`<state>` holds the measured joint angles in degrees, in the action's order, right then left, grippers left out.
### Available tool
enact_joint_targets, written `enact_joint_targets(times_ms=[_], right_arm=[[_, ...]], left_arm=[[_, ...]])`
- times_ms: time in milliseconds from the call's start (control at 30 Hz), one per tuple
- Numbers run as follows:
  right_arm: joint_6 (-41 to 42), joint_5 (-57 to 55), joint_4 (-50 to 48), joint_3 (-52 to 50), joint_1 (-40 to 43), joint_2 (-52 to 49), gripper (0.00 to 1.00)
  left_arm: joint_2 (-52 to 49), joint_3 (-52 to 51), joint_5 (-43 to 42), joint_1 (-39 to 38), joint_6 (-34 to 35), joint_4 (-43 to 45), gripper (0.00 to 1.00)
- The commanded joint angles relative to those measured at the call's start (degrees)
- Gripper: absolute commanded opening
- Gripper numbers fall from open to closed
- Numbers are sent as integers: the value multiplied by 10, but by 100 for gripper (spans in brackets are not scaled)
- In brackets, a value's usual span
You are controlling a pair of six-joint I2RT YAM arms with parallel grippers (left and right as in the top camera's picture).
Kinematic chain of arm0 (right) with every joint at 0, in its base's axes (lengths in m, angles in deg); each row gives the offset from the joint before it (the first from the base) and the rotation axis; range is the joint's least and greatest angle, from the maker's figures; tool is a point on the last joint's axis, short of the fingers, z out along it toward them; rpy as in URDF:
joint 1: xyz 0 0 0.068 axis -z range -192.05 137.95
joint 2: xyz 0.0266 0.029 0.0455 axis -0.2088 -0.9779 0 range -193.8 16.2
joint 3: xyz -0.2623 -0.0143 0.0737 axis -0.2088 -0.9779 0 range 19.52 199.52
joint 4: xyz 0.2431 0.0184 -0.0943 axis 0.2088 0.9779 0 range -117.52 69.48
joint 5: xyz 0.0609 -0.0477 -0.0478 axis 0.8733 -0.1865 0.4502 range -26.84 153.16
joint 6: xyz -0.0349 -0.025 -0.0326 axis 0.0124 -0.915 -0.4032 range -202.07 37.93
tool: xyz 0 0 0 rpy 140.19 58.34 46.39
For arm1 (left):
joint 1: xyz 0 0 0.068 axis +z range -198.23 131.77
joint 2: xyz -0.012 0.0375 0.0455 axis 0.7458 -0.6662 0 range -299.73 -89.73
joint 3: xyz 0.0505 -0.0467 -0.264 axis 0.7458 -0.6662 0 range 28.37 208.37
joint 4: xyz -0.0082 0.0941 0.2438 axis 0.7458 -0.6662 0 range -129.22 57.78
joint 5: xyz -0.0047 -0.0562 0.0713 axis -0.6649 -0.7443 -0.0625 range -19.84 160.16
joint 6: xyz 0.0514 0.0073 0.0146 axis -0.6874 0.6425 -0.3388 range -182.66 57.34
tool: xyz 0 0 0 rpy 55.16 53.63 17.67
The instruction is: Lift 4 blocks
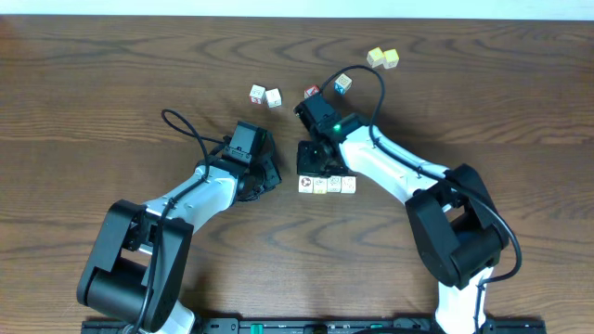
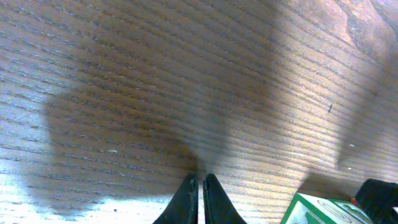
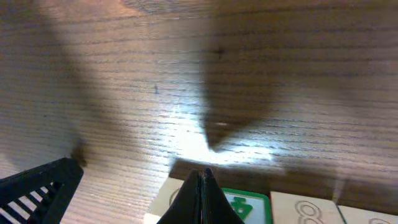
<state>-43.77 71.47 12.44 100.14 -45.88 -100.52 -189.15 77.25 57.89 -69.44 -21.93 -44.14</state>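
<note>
Four white blocks (image 1: 327, 185) lie in a tight row on the table, just right of centre. My right gripper (image 1: 312, 167) hangs over the row's left end, shut with nothing in it. In the right wrist view its closed tips (image 3: 202, 177) sit just above a green-bordered block (image 3: 252, 205), beside one printed with an 8 (image 3: 305, 211). My left gripper (image 1: 273, 176) rests low just left of the row, also shut and empty. The left wrist view shows its fingertips (image 2: 200, 182) over bare wood, with a green-edged block (image 2: 323, 211) at the lower right.
Two white cubes with pink-red edges (image 1: 265, 95) sit behind the left gripper. A red-faced cube (image 1: 312, 92) and a blue-sided cube (image 1: 343, 83) lie behind the right wrist. Two pale yellow cubes (image 1: 382, 57) stand at the far back. The left gripper's black body (image 3: 37, 186) shows beside the right one.
</note>
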Motion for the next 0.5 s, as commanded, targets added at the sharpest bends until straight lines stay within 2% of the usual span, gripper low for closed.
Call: enact_joint_targets(times_ms=[0, 233, 467], right_arm=[[-19, 40, 10, 24, 23, 3, 1], [-50, 39, 73, 40, 73, 16, 1], [-56, 5, 92, 37, 66, 13, 1]], left_arm=[[-9, -18, 28, 3, 5, -11, 7], [-9, -18, 28, 3, 5, -11, 7], [-9, -18, 28, 3, 5, -11, 7]])
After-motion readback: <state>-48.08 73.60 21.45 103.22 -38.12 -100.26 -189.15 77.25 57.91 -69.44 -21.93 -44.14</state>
